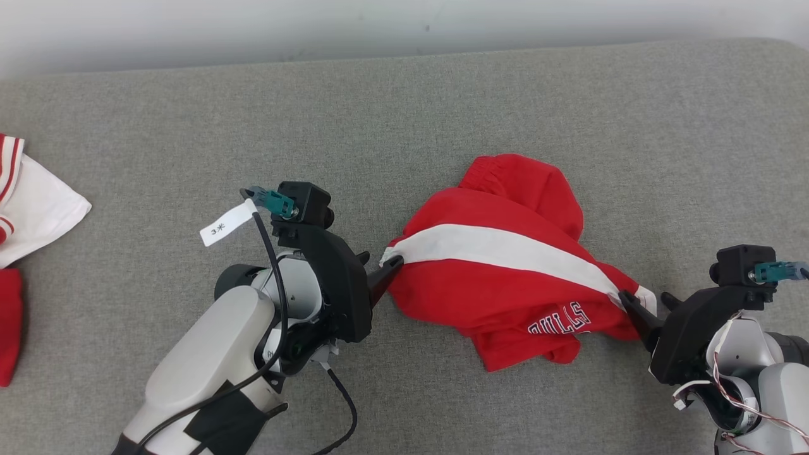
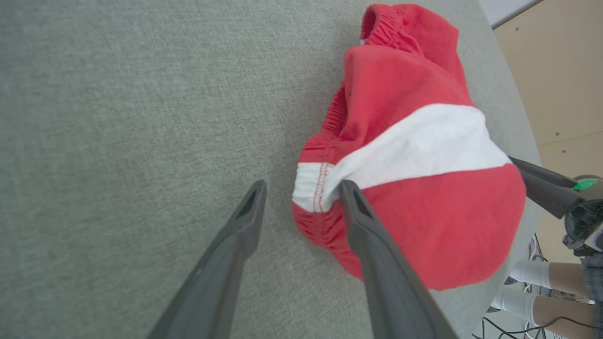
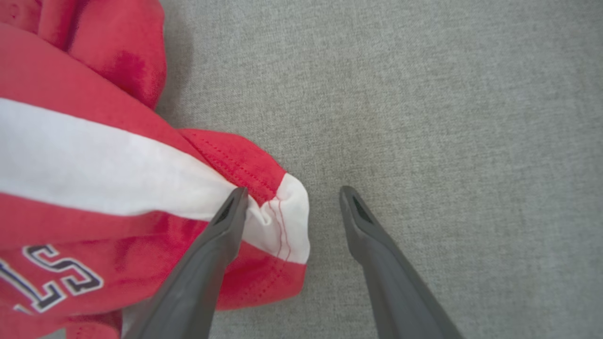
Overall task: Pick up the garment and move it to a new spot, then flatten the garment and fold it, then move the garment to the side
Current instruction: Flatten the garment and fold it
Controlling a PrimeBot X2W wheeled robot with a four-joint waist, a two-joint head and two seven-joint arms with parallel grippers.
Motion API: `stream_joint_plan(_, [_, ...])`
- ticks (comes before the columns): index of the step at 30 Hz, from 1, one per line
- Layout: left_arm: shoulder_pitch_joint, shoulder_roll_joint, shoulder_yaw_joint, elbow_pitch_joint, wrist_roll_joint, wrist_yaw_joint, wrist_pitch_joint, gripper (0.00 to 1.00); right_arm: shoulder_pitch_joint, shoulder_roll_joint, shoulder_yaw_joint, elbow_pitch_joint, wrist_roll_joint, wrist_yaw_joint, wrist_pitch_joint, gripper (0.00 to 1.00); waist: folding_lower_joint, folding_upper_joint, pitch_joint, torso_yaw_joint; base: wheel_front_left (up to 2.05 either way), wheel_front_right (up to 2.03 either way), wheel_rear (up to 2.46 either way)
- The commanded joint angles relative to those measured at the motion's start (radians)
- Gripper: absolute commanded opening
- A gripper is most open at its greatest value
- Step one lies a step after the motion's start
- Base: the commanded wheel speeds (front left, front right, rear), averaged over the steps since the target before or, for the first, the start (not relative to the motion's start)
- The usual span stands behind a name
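The garment [image 1: 505,278], red with a white stripe [image 1: 505,249], is being shown crumpled on the grey pad [image 1: 442,107], right of centre in the head view. Its lettering [image 1: 559,321] is being caught by the head view and, in part, by the right wrist view. In the left wrist view the gathered waistband [image 2: 386,23] is being shown close up.

One end of the stripe is being straddled by the left gripper [image 2: 302,190]. Its jaws are being held apart, with the hem lying between them and one finger overlapping the cloth; nothing is being clamped. The other end is being straddled by the right gripper [image 3: 293,192], whose jaws are being held wide open, one finger against the cloth and the other over bare pad.

A person's legs [image 2: 532,278] in white socks are being shown past the pad's edge in the left wrist view. At the head view's left edge, other clothes [image 1: 31,208], white and red, are being shown well apart from the garment. A paper tag [image 1: 227,225] is being carried on the left arm's cable.
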Motion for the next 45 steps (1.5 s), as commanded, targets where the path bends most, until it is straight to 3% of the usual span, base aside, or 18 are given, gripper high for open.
stream_joint_plan(1, [0.003, 0.005, 0.0, 0.001, -0.005, 0.002, 0.009, 0.8, -0.008, -0.004, 0.003, 0.005, 0.016, -0.001, 0.001, 1.0, 0.0, -0.0001, 0.001, 0.0, 0.0, 0.0, 0.0])
stream_joint_plan(3, [0.005, 0.01, 0.0, -0.002, -0.008, 0.004, 0.015, 0.74, -0.004, -0.003, -0.002, 0.011, 0.016, -0.001, -0.002, 1.0, 0.0, -0.0001, 0.002, -0.001, 0.0, 0.0, 0.0])
stream_joint_plan(4, [0.006, 0.012, -0.001, -0.002, -0.01, 0.005, 0.02, 0.63, -0.002, -0.004, -0.006, 0.016, 0.018, -0.001, -0.001, 1.0, 0.0, -0.0001, 0.003, 0.0, 0.0, 0.0, 0.0])
stream_joint_plan(5, [0.008, 0.013, -0.001, -0.003, -0.013, 0.005, 0.022, 0.5, -0.001, -0.003, -0.006, 0.021, 0.02, -0.001, -0.002, 0.84, 0.0, -0.0001, 0.003, 0.001, 0.0, 0.0, 0.0])
stream_joint_plan(7, [0.013, 0.014, -0.002, -0.003, -0.016, 0.004, 0.025, 0.34, -0.003, -0.003, 0.002, 0.033, 0.035, -0.001, -0.001, 0.46, 0.0, -0.0001, 0.003, 0.002, 0.0, 0.0, 0.0])
stream_joint_plan(8, [0.015, 0.013, -0.003, -0.003, -0.018, 0.003, 0.026, 0.1, -0.004, -0.003, 0.006, 0.037, 0.038, -0.001, -0.003, 0.29, 0.0, -0.0001, 0.002, 0.002, 0.0, 0.0, 0.0])
stream_joint_plan(9, [0.017, 0.012, -0.003, -0.004, -0.021, 0.002, 0.026, 0.0, -0.005, -0.002, 0.009, 0.041, 0.04, -0.001, -0.005, 0.15, 0.0, -0.0001, 0.002, 0.002, 0.0, 0.0, 0.0])
stream_joint_plan(10, [0.019, 0.01, -0.004, -0.004, -0.025, -0.001, 0.027, 0.0, -0.006, -0.002, 0.014, 0.042, 0.043, -0.001, -0.008, 0.0, 0.0, -0.0001, 0.002, 0.002, 0.0, 0.0, 0.0])
stream_joint_plan(18, [0.016, 0.005, 0.015, -0.023, -0.04, -0.028, -0.026, 0.0, -0.013, -0.003, 0.03, 0.028, 0.076, -0.001, -0.046, 0.0, 0.0, -0.0001, -0.008, 0.004, 0.0, 0.0, 0.0])
stream_joint_plan(31, [-0.008, -0.026, 0.139, -0.101, -0.08, -0.063, -0.26, 0.0, -0.082, -0.004, 0.047, -0.06, 0.229, -0.001, -0.17, 0.0, 0.0, -0.0001, -0.058, 0.011, 0.0, 0.0, 0.0])
stream_joint_plan(38, [-0.035, -0.008, 0.206, -0.154, -0.035, -0.01, -0.384, 0.0, -0.118, -0.004, 0.037, -0.169, 0.274, -0.001, -0.039, 0.0, 0.0, -0.0001, -0.11, 0.021, 0.0, 0.0, 0.0])
stream_joint_plan(45, [-0.071, -0.002, 0.228, -0.179, -0.031, 0.03, -0.379, 0.0, -0.206, -0.003, 0.055, -0.245, 0.325, -0.001, 0.14, 0.0, 0.0, -0.0001, -0.119, 0.01, 0.0, 0.0, 0.0])
